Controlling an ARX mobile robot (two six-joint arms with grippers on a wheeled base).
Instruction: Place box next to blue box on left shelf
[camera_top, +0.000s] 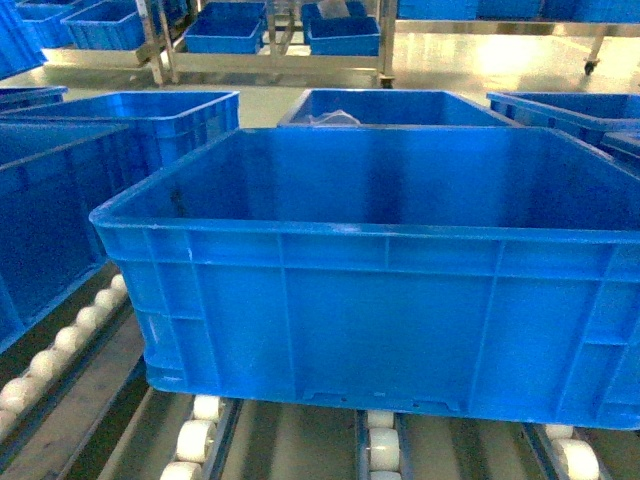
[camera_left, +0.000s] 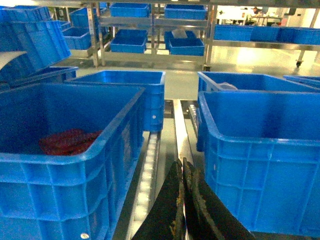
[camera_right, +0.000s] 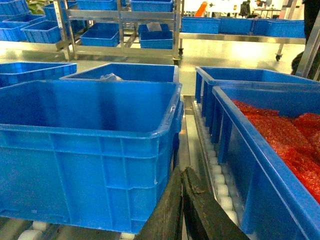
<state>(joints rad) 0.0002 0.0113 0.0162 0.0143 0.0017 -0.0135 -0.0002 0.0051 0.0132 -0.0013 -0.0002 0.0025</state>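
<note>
The box (camera_top: 380, 300) rests on the left shelf (camera_top: 200, 440), seemingly free of both grippers.

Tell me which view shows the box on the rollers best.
The head view: the box fills it, showing its whole near wall, rim and the white rollers beneath. The left wrist-mounted view shows its left end beside the left pincer; the right wrist-mounted view shows its right end beside the right pincer.

Grey metal roller rack (camera_top: 120, 405) w/ white plastic wheels.
Large bright-blue ribbed plastic crate (camera_top: 380, 310) sitting on it, another blue plastic crate (camera_top: 45, 215) sitting just left.
</note>
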